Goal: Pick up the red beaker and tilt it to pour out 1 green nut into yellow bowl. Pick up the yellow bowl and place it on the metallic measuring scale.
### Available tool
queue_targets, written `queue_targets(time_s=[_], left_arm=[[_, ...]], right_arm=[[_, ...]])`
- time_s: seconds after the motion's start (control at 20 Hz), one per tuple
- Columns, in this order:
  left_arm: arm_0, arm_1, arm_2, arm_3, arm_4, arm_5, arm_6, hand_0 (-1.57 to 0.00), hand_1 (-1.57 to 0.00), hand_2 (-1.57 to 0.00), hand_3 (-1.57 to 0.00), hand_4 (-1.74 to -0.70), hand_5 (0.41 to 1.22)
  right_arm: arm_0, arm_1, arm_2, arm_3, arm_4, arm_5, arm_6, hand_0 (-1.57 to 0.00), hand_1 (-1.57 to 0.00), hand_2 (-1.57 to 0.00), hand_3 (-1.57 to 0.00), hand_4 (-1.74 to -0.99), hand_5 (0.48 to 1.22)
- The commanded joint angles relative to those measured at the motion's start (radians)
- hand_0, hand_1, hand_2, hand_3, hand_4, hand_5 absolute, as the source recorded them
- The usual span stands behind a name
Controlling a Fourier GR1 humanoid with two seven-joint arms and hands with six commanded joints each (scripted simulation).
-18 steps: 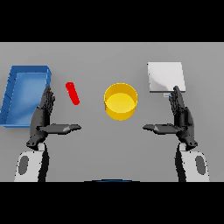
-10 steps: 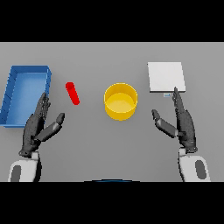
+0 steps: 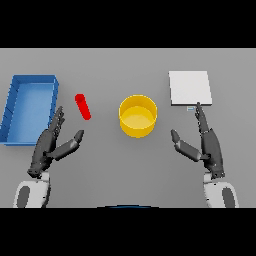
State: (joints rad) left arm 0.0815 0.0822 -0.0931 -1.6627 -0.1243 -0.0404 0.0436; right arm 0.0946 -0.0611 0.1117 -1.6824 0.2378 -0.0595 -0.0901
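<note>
Head view: I see my left hand [image 3: 48,146] spread open and empty, just below the red beaker [image 3: 83,106], which stands on the table [image 3: 125,170] beside the blue tray [image 3: 29,107]. Yellow bowl [image 3: 138,116] sits mid-table. Right hand [image 3: 207,144] is open, empty, fingertips near the scale [image 3: 189,88].

One red beaker [image 3: 83,106], one yellow bowl [image 3: 138,116], one metallic scale [image 3: 189,88], one blue tray [image 3: 30,107], two hands [image 3: 50,145] [image 3: 207,142]

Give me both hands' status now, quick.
Left hand: open, holding nothing, just short of the red beaker.
Right hand: open, holding nothing, fingertips near the scale.
</note>
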Motion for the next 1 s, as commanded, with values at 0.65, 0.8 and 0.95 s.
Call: queue_targets(time_s=[0.65, 0.8, 0.95], left_arm=[[-0.34, -0.019, 0.073, 0.424, -0.041, 0.047, -0.096, 0.0, 0.0, 0.0, 0.0, -1.28, 0.682], [-0.391, -0.023, 0.077, 0.49, -0.053, 0.054, -0.115, 0.0, 0.0, 0.0, 0.0, -1.3, 0.689], [-0.427, -0.023, 0.083, 0.539, -0.057, 0.053, -0.119, 0.0, 0.0, 0.0, 0.0, -1.29, 0.686]], right_arm=[[-0.017, -0.01, -0.011, 0.013, -0.005, 0.005, 0.003, 0.0, 0.0, 0.0, 0.0, -1.266, 0.635], [-0.007, -0.012, -0.016, 0.006, -0.017, 0.01, -0.004, 0.0, 0.0, 0.0, 0.0, -1.27, 0.642], [-0.002, -0.008, -0.005, 0.002, -0.002, 0.006, -0.003, 0.0, 0.0, 0.0, 0.0, -1.267, 0.644]])
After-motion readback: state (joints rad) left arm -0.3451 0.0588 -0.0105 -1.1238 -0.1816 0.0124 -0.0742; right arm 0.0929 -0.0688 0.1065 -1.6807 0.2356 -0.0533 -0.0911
